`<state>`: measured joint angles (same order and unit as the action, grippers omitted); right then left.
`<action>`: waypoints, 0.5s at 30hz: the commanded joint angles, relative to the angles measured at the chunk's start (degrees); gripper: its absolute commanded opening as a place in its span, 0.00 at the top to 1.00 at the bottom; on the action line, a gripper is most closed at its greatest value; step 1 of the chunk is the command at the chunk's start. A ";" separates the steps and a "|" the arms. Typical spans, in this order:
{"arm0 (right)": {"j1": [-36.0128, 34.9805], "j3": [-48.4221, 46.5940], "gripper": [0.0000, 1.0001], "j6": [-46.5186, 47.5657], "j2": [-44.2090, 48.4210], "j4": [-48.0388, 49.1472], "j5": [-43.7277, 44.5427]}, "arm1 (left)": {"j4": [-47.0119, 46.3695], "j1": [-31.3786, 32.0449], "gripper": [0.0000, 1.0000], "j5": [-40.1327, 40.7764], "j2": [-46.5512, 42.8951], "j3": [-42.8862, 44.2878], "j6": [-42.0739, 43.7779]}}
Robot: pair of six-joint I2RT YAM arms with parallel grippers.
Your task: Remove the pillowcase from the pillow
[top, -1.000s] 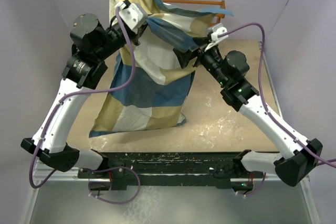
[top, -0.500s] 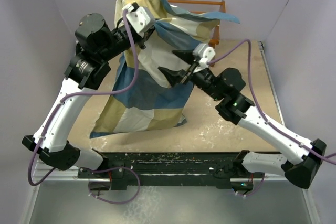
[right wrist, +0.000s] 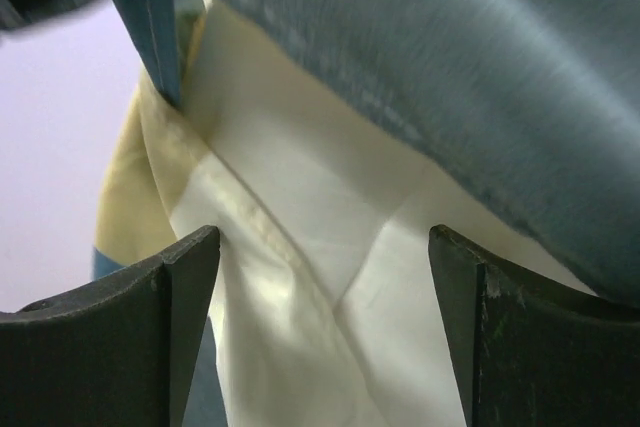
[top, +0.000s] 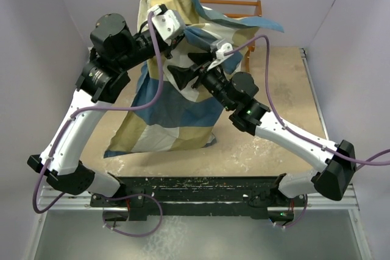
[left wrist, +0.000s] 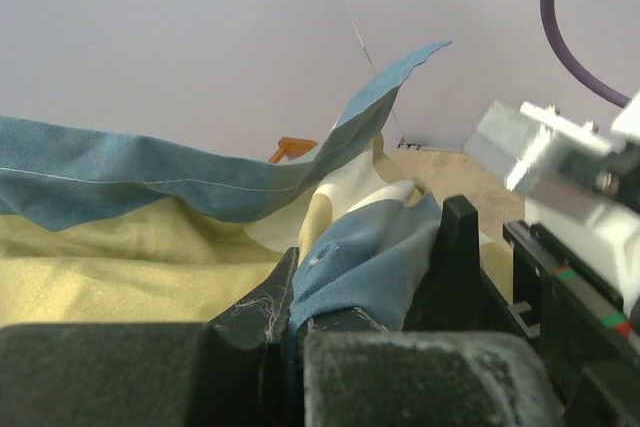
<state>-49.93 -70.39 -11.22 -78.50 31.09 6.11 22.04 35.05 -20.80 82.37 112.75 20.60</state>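
Observation:
The pillowcase (top: 177, 105), in blue, tan and white blocks, hangs lifted from the table, its lower end resting on the tabletop. My left gripper (top: 181, 33) is shut on a bunched blue fold of it high up; the left wrist view shows the blue cloth (left wrist: 365, 257) pinched between the jaws (left wrist: 295, 297). My right gripper (top: 184, 70) is open just below the left one, its jaws spread on either side of a white panel of the pillowcase (right wrist: 320, 237) without closing (right wrist: 325, 262). The pillow is hidden; no quilted surface shows.
An orange wooden rack (top: 234, 4) stands behind the cloth at the back. The tan tabletop (top: 268, 132) lies to the right and in front. Purple walls close in on both sides. My right wrist (left wrist: 560, 157) crowds close beside the left gripper.
My right gripper has swung left from the cloth's right side, open, to the hanging cloth under the left gripper. The left gripper has shifted slightly right, still holding.

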 commanded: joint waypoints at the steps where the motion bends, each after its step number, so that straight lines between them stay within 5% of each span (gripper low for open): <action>1: 1.66 -2.60 0.13 -9.29 2.56 10.53 -0.89 | -3.51 0.64 1.00 -2.32 -2.87 2.48 0.43; 15: -3.36 -13.01 0.09 -6.35 -5.96 2.90 13.64 | -2.82 2.19 1.00 -5.08 -2.03 4.81 -2.48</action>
<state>-50.76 -80.27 -19.64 -82.21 33.76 14.81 22.50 35.86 -22.50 81.95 113.30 20.12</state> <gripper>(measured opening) 0.889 0.005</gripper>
